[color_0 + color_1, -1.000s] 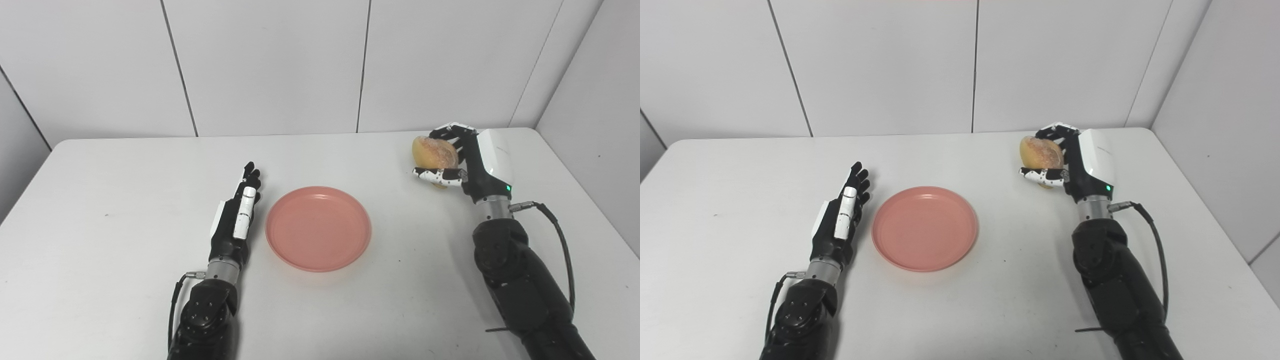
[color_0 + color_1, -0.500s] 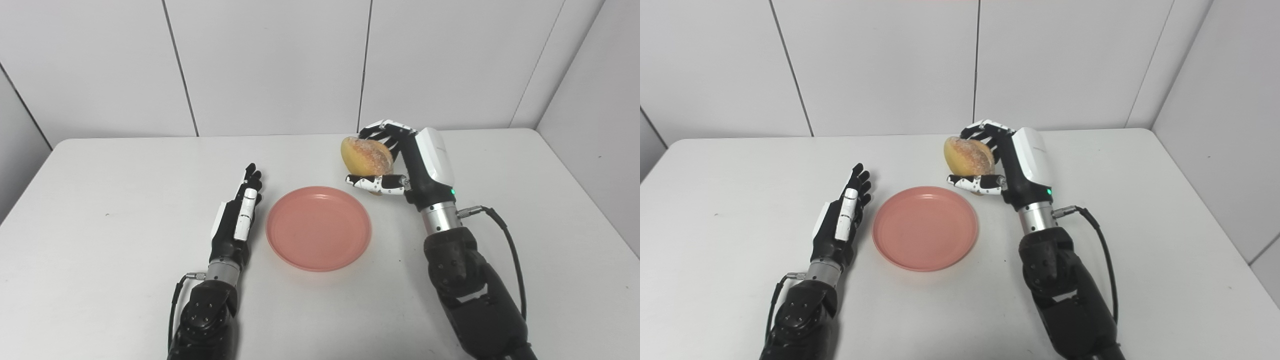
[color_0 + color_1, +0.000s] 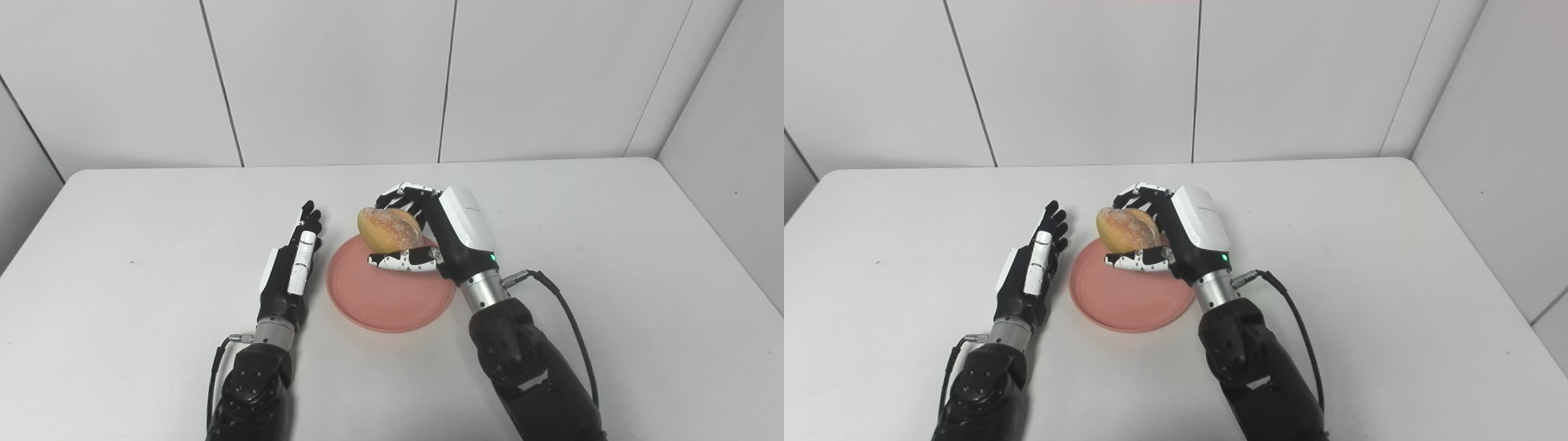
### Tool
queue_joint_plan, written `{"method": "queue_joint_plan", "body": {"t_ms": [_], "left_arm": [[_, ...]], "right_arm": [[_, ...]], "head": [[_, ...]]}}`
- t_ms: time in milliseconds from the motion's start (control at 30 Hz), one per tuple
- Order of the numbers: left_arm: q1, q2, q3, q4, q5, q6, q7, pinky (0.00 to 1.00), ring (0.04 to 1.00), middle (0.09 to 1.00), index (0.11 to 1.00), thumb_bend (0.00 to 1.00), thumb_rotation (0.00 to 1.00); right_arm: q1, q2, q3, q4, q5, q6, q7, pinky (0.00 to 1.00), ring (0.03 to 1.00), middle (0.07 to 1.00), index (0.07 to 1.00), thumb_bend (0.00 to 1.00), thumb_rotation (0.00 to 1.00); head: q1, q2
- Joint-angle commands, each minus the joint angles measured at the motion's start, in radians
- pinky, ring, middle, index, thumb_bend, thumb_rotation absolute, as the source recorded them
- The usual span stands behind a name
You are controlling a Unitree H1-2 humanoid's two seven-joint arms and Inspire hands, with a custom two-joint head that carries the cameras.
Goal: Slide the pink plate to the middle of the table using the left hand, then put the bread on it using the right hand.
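Now the second step is in hand: the right robot hand grips the bread above the far part of the pink plate, which sits mid-table. The left robot hand rests open and flat just beside the plate's left rim, holding nothing. Next, judging from this, lower the bread and release it

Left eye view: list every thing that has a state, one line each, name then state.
pink plate: flat on the table, nothing resting on it.
bread roll: held above the plate.
right hand: fingers shut on the bread roll.
left hand: open, fingers straight, beside the plate.
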Motion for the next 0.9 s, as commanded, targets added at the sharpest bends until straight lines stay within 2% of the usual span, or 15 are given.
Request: {"method": "queue_joint_plan", "body": {"t_ms": [0, 233, 567, 633, 667, 733, 767, 800, 833, 867], "left_arm": [[-0.029, -0.008, -0.005, -0.021, -0.003, -0.029, -0.009, 1.0, 1.0, 1.0, 1.0, 0.63, 1.0], [-0.029, -0.007, -0.007, -0.024, 0.011, -0.024, -0.003, 1.0, 1.0, 1.0, 1.0, 0.64, 1.0], [-0.026, -0.006, -0.011, -0.035, 0.015, -0.015, -0.002, 1.0, 1.0, 1.0, 1.0, 0.64, 1.0], [-0.026, -0.007, -0.009, -0.032, 0.009, -0.02, -0.001, 1.0, 1.0, 1.0, 1.0, 0.64, 1.0], [-0.026, -0.008, -0.008, -0.032, 0.008, -0.021, -0.001, 1.0, 1.0, 1.0, 1.0, 0.64, 1.0], [-0.025, -0.007, -0.009, -0.034, 0.007, -0.02, -0.003, 1.0, 1.0, 1.0, 1.0, 0.64, 1.0], [-0.025, -0.006, -0.01, -0.036, 0.008, -0.018, -0.004, 1.0, 1.0, 1.0, 1.0, 0.64, 1.0], [-0.026, -0.006, -0.008, -0.034, 0.002, -0.018, -0.007, 1.0, 1.0, 1.0, 1.0, 0.64, 1.0], [-0.027, -0.006, -0.007, -0.033, -0.002, -0.018, -0.009, 1.0, 1.0, 1.0, 1.0, 0.64, 1.0], [-0.027, -0.005, -0.006, -0.032, -0.006, -0.019, -0.012, 1.0, 1.0, 1.0, 1.0, 0.64, 1.0]], "right_arm": [[-0.032, -0.002, 0.011, 0.002, -0.015, -0.05, -0.009, 0.31, 0.383, 0.435, 0.532, 0.52, 0.0], [-0.051, -0.026, 0.044, 0.098, -0.06, -0.091, -0.041, 0.31, 0.397, 0.445, 0.529, 0.52, 0.0], [-0.051, -0.04, 0.057, 0.159, -0.115, -0.077, -0.061, 0.34, 0.45, 0.467, 0.521, 0.52, 0.0], [-0.05, -0.043, 0.062, 0.164, -0.121, -0.081, -0.063, 0.4, 0.514, 0.477, 0.517, 0.52, 0.0], [-0.051, -0.046, 0.065, 0.166, -0.127, -0.086, -0.068, 0.47, 0.577, 0.61, 0.506, 0.51, 0.08], [-0.051, -0.051, 0.073, 0.167, -0.138, -0.098, -0.081, 0.53, 0.632, 0.693, 0.5, 0.5, 0.14], [-0.051, -0.053, 0.076, 0.166, -0.142, -0.104, -0.086, 0.6, 0.696, 0.753, 0.651, 0.53, 0.29], [-0.052, -0.056, 0.079, 0.164, -0.141, -0.116, -0.09, 0.64, 0.729, 0.783, 0.728, 0.54, 0.37], [-0.052, -0.058, 0.08, 0.163, -0.14, -0.124, -0.094, 0.7, 0.79, 0.84, 0.806, 0.57, 0.52], [-0.052, -0.06, 0.081, 0.16, -0.134, -0.137, -0.095, 0.72, 0.811, 0.859, 0.832, 0.58, 0.58]], "head": [[0.004, 0.0], [0.003, 0.0], [0.006, 0.005], [0.007, 0.005], [0.007, 0.005], [0.006, 0.006], [0.006, 0.006], [0.005, 0.006], [0.005, 0.006], [0.005, 0.006]]}}
